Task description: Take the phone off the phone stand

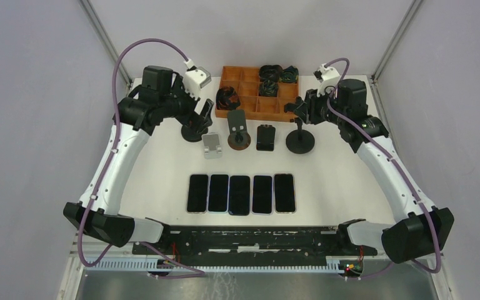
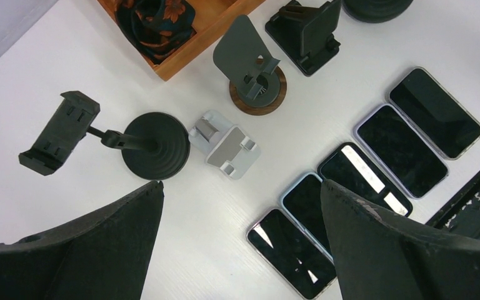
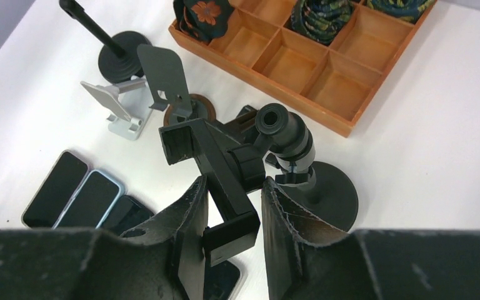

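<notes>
Phones point(image 1: 240, 194), five dark flat ones, lie on the white bench point(image 1: 350, 181), so the right pincer point(image 3: 235, 187), clenched on the empty black clamp-top stand point(image 3: 187, 140), should let go softly; left pincer point(image 2: 240, 187) hangs wide open.

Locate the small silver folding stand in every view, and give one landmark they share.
Top external: silver folding stand, table centre, above the left end of the phone row.
Left wrist: mid-frame, right of a black round base.
Right wrist: upper left, above the phones.
Shared landmark: the wood-base stand, its immediate neighbour in all three.
</notes>
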### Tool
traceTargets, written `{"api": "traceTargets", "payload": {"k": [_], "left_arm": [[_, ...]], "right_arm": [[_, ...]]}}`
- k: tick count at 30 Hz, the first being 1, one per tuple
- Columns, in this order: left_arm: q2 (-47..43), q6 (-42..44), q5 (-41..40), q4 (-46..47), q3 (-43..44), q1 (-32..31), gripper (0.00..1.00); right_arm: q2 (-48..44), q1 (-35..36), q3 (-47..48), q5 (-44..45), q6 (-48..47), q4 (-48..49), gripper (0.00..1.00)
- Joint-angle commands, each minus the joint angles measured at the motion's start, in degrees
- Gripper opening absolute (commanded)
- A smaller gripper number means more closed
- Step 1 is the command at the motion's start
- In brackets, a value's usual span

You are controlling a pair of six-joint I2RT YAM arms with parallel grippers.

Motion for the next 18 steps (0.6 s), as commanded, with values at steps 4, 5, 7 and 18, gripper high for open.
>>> {"api": "traceTargets", "payload": {"k": [4, 5, 7, 18], "left_arm": [[-0.54, -2.49, 2.23, 2.16, -1.74, 0.27, 1.0], [-0.45, -2.71, 2.32, 2.21, -1.81, 0.23, 1.0], [-0.45, -2.87, 2.46, 2.33, -1.78, 0.22, 1.0], [-1.29, -3.03, 1.68, 3.43, -2.58, 0.22, 1.0]], "right_arm": [[-2.59, -1.21, -1.98, -4.55, -0.61, 15.93, 0.0], [-2.64, -1.26, -2.9, -4.67, -0.43, 16.47, 0.0], [-2.62, -1.44, -4.47, -4.83, 0.02, 17.5, 0.0], [-3.56, -1.91, -8.56, -4.11, -0.36, 18.25, 0.07]]}}
